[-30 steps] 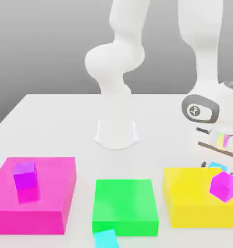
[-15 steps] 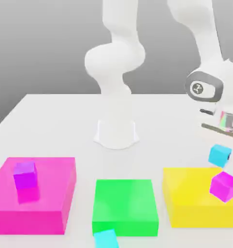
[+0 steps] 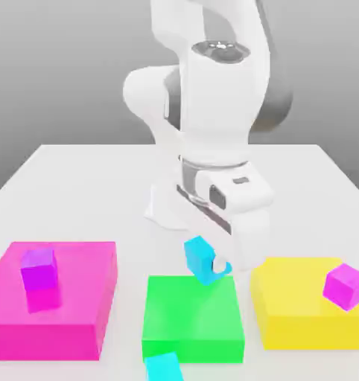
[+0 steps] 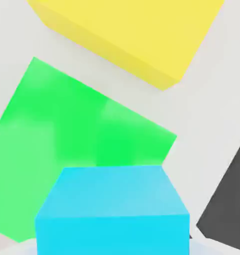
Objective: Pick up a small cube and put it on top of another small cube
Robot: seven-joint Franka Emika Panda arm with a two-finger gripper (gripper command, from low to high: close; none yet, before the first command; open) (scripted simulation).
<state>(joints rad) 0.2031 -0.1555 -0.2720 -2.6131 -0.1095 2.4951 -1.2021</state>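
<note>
In the exterior view, a small cyan cube [image 3: 200,259] is held clenched in the hand [image 3: 210,269], lifted above the far edge of the green block [image 3: 192,316], while a second cyan cube [image 3: 164,367] is seen on the table [image 3: 86,193] just before that block's near edge. In the hand view, the gripped cube [image 4: 112,214] is seen close up over the green block [image 4: 67,144], with the yellow block [image 4: 137,35] lying beyond.
</note>
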